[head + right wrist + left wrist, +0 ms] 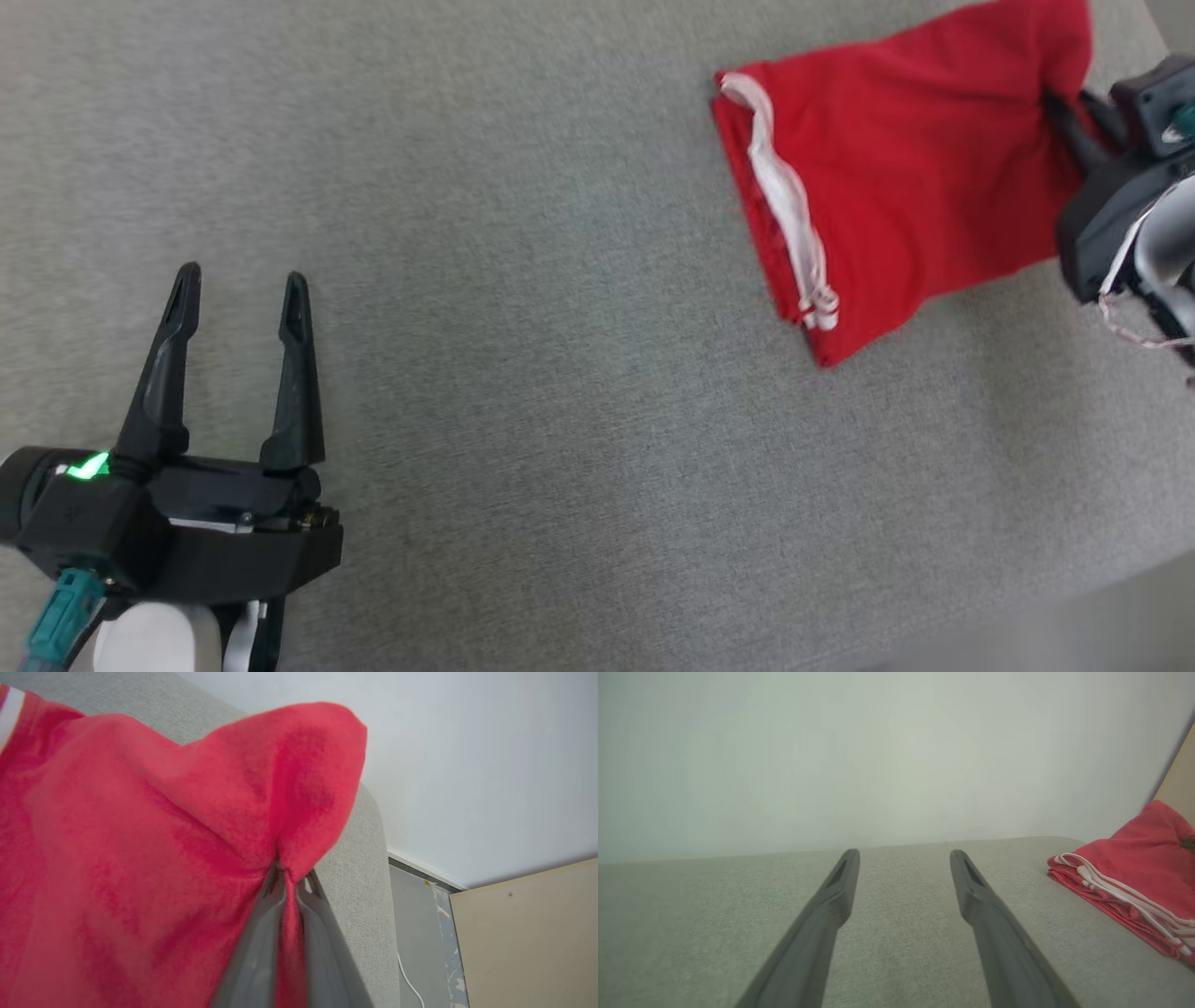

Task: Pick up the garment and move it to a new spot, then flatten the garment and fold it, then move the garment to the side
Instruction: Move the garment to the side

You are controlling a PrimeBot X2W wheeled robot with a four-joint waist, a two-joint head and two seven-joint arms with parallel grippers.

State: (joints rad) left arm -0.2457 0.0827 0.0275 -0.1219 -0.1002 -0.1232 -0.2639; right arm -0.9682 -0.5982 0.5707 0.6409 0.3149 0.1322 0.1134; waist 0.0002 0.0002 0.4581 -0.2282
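Garment (red, folded) is pinched between the right fingers.

Grey fabric surface, pale wall

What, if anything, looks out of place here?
The folded red garment lies flat except at one edge, where the shut right gripper pinches it up into a peak. Nothing looks torn or spilled.

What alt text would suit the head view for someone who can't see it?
A folded red garment with white trim lies at the upper right of a grey surface, one edge pinched in the shut right gripper. The left gripper, open and empty, shows at the lower left, apart from the garment.
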